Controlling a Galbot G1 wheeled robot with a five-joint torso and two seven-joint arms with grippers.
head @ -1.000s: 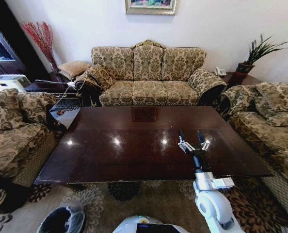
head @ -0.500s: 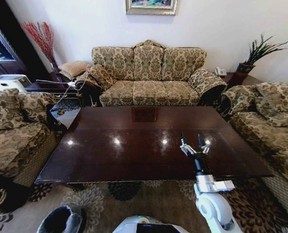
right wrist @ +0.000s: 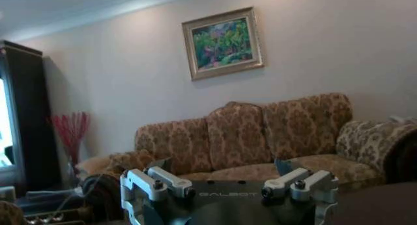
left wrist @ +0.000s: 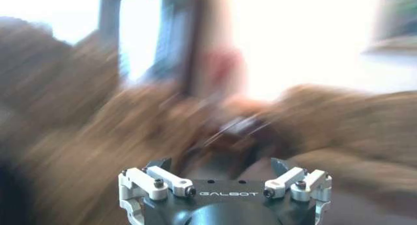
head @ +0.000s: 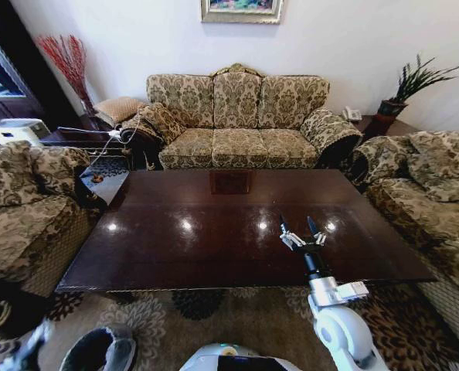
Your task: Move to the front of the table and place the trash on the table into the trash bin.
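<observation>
Nearest the robot, the trash bin (head: 98, 352) is sitting on the carpet at its lower left, well apart from the right gripper (head: 299, 229). That gripper is hovering with its fingers spread wide over the near right part of the table (head: 214, 232). The left gripper (left wrist: 221, 165) is pointing at blurred furniture, fingers parted. Beyond the table, a patterned sofa (head: 237, 120) is standing against the wall.

Right pincer (head: 300, 229) raised, fingers apart; left pincer (left wrist: 221, 167) likewise spread.
</observation>
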